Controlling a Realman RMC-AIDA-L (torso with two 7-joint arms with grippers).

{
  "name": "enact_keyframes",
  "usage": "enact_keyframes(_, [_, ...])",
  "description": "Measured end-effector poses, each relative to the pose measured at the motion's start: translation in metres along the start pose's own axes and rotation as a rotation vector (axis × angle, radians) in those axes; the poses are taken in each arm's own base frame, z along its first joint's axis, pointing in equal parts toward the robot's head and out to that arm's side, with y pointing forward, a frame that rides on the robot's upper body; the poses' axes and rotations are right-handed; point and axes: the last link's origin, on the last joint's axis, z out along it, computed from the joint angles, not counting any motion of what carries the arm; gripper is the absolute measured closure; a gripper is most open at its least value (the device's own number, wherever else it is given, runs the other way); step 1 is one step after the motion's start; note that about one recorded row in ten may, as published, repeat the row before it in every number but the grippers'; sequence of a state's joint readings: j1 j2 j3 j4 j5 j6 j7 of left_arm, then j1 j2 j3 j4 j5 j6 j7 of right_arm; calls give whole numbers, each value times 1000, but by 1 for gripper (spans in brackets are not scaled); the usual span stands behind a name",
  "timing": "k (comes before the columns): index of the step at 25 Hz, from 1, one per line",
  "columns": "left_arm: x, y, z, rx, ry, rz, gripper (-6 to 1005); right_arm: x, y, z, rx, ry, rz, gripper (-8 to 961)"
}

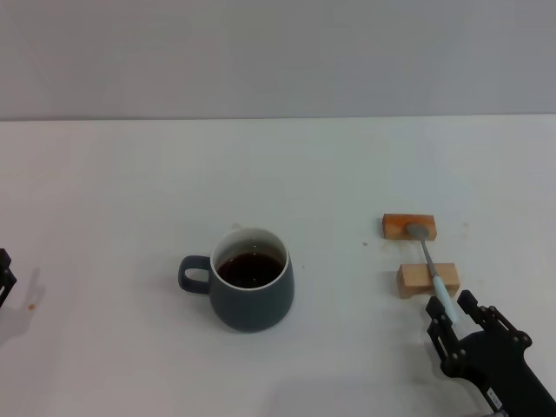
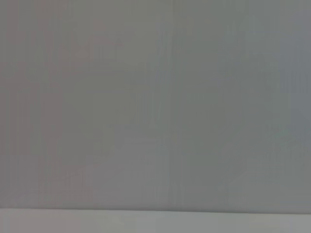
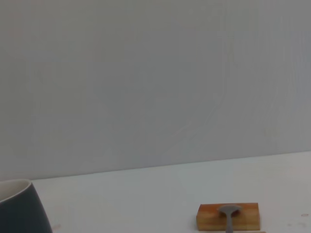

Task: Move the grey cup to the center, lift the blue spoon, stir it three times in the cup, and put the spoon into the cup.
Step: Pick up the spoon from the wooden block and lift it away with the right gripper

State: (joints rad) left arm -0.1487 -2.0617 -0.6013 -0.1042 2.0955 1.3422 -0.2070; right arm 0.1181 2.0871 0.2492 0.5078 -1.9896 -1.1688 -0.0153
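Observation:
The grey cup [image 1: 252, 300] stands at the table's middle front, holding dark liquid, its handle toward my left; its edge also shows in the right wrist view [image 3: 19, 208]. To its right lies the blue spoon [image 1: 430, 261], bridging two wooden blocks, its metal bowl [image 3: 228, 212] on the far one. My right gripper [image 1: 449, 306] is low at the front right, open, one finger on each side of the pale handle's near end. At the far left edge, only a bit of my left gripper [image 1: 4, 280] shows.
The far wooden block [image 1: 408, 227] and the near one [image 1: 417, 280] lie right of the cup on the white table [image 1: 130, 191]. A grey wall stands behind the table. The left wrist view shows only wall and a strip of table.

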Motion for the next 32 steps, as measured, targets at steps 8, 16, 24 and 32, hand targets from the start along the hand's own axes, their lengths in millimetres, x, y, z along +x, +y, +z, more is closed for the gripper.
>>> enact_keyframes(8, [0, 0, 0, 0, 0, 0, 140, -1, -1, 1, 1, -1, 26, 553])
enact_keyframes(16, [0, 0, 0, 0, -1, 1, 141, 0, -1, 4, -6, 14, 28, 595])
enact_keyframes(24, [0, -2, 0, 2, -2, 5, 142, 0, 0, 4, -11, 12, 28, 626])
enact_keyframes(32, [0, -3, -1, 4, -3, 11, 143, 0, 0, 4, -9, 13, 34, 700])
